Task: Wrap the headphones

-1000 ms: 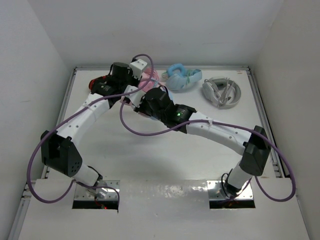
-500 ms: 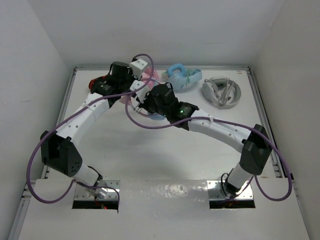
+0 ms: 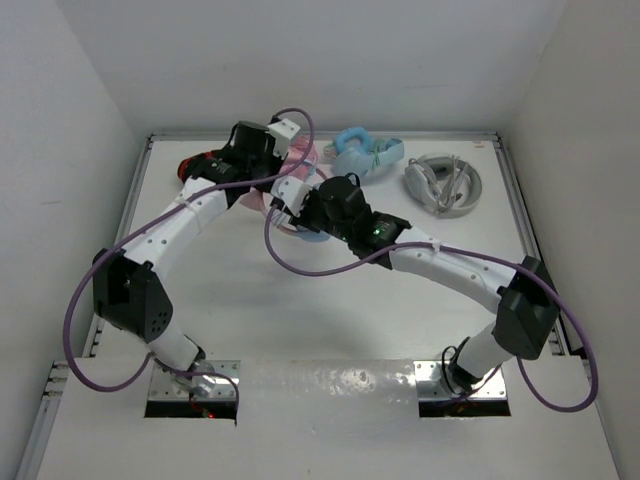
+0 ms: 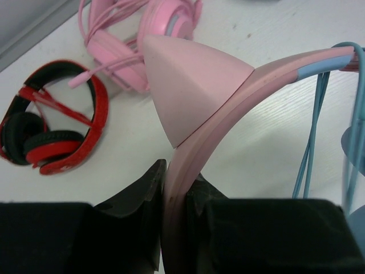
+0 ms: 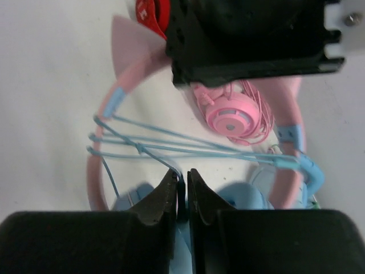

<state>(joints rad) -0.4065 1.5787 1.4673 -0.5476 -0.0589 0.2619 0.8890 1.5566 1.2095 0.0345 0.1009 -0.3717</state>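
Observation:
The headphones have a pink headband (image 4: 228, 108) with a cat-ear point, light blue earcups (image 5: 245, 197) and a thin light blue cable (image 5: 188, 149). My left gripper (image 4: 174, 188) is shut on the headband and holds it above the table. Several turns of cable stretch across the headband's arc (image 5: 94, 171). My right gripper (image 5: 182, 182) is shut on a strand of the cable just below these turns. In the top view the two grippers meet at the table's back middle, left (image 3: 272, 185) and right (image 3: 298, 205), with a blue earcup (image 3: 312, 236) showing under the right wrist.
A red and black pair (image 4: 51, 137) lies at the back left (image 3: 192, 165). An all-pink pair (image 4: 142, 34) lies just behind the grippers (image 5: 231, 117). A light blue pair (image 3: 365, 155) and a grey pair (image 3: 443, 183) lie at the back right.
The right wrist has shifted a little to the right, with the grippers still holding the headband and the cable. The right arm's elbow has swung right.

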